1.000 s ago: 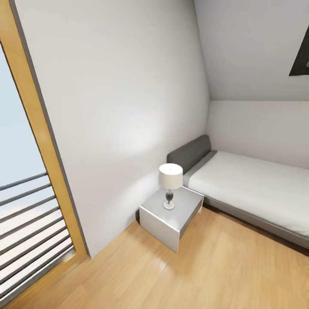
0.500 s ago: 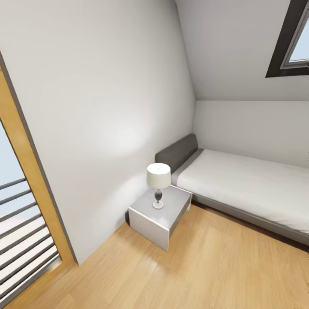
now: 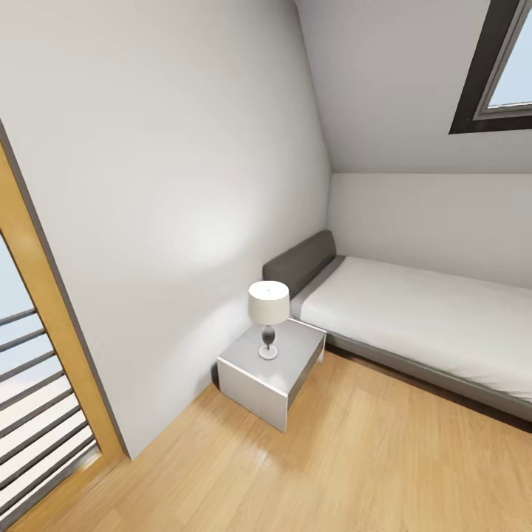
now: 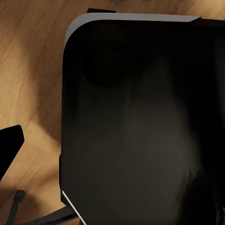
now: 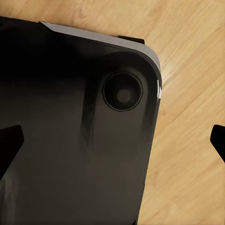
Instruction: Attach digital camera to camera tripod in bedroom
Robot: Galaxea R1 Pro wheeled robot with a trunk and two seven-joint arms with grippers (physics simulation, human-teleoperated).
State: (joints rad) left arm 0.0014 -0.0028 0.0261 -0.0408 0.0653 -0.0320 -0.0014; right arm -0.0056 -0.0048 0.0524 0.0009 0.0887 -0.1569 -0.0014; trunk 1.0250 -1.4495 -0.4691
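Fingertips (image 5: pixel 10 140) of the right gripper (image 5: pixel 112 140) are seen spread apart over a smooth black rounded panel (image 5: pixel 70 117); the left gripper's state cannot be told. Light wood flooring (image 3: pixel 369 458) is shown.

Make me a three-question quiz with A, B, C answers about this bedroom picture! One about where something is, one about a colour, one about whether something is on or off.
1. Where does the small white-shaded table lamp stand?
A. on the bed
B. on the grey bedside table
C. on the floor

2. What colour is the bed's headboard?
A. dark grey
B. red
C. yellow

3. How is the lamp standing?
A. tipped over
B. hanging from the wall
C. upright

Answers:
1 B: the small white-shaded table lamp rests on top of the grey bedside table, beside the bed.
2 A: the headboard against the wall is dark grey.
3 C: its shade sits straight above its base.
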